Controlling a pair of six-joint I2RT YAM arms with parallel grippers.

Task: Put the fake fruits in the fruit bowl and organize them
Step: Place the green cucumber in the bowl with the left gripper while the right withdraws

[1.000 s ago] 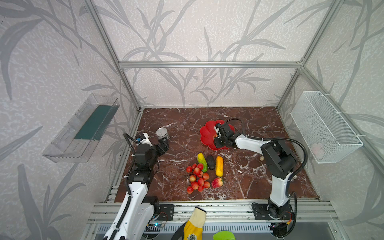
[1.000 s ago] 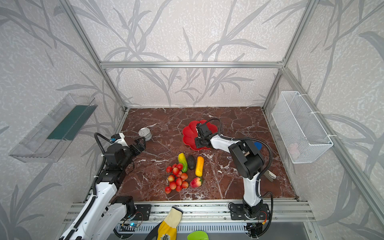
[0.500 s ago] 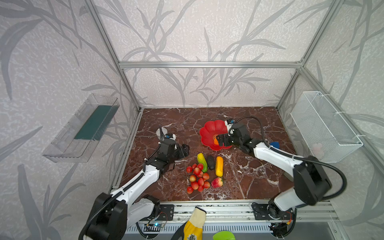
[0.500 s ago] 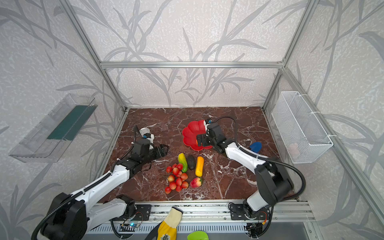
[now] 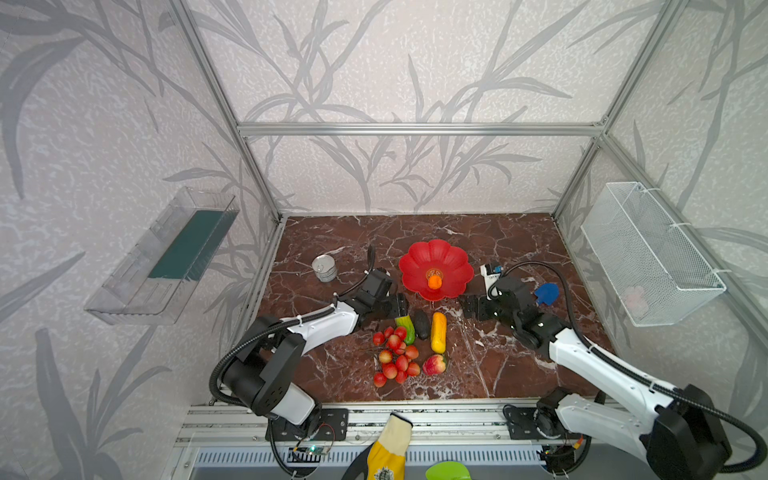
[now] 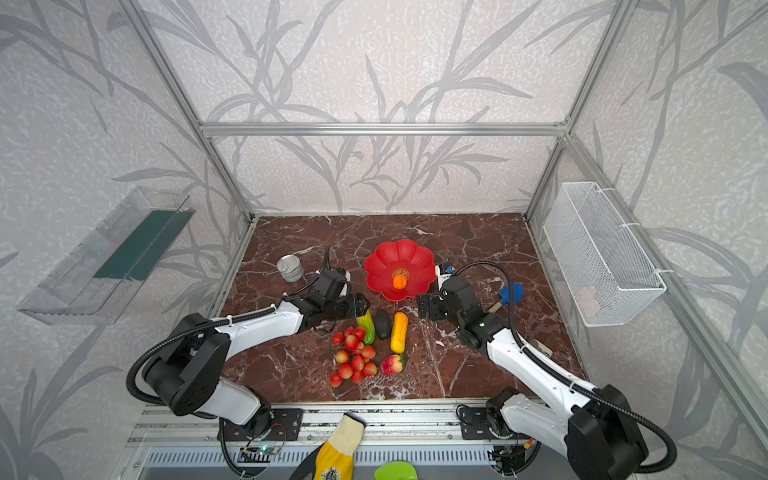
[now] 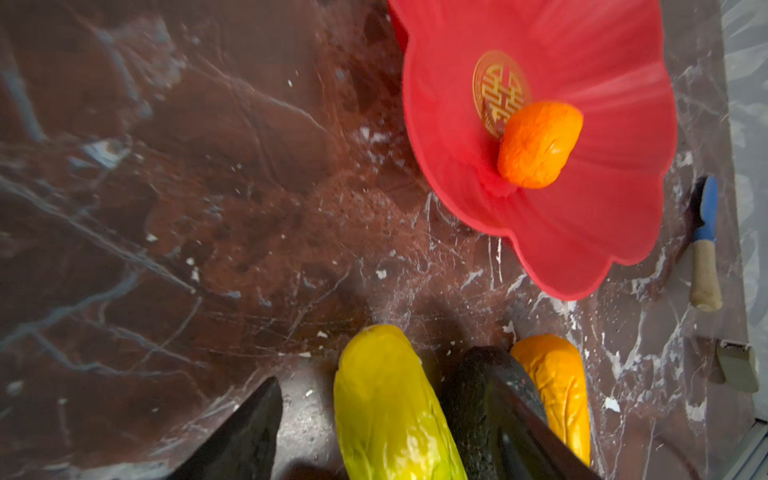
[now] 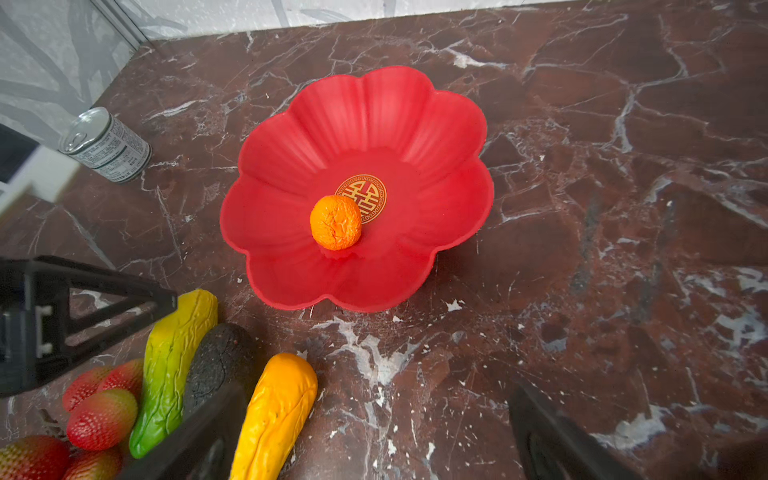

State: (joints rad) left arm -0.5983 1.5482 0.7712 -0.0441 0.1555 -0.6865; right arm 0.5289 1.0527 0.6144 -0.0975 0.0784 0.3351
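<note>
Newly brought in, the left gripper [image 7: 380, 370], wide astride the yellow-green oblong [image 7: 395, 415], is best being centred before closing; right gripper [image 8: 374, 399] wide, empty

The red flower-shaped plastic dish [image 8: 374, 124] is seen to be smooth and glossy, with fine ribs in the petals and a gold emblem [image 8: 360, 198] printed at the centre. The small orange ball fruit [image 8: 336, 222] is shown with a wrinkled, cracked skin. The yellow-green oblong plastic fruit [image 8: 170, 365] is creased and shiny; the dark blackish oval fruit [image 8: 216, 365] is rough and matt. The small red berries [image 8: 102, 417] are finely pebbled. The red-brown marble-pattern table [image 8: 623, 166] is polished. The silver tin can [image 8: 106, 145] is of bright metal. The blue toy shovel [image 7: 705, 243] is fitted with a pale matt wooden handle. The white basket [image 5: 648, 253] is made of wire mesh.
</note>
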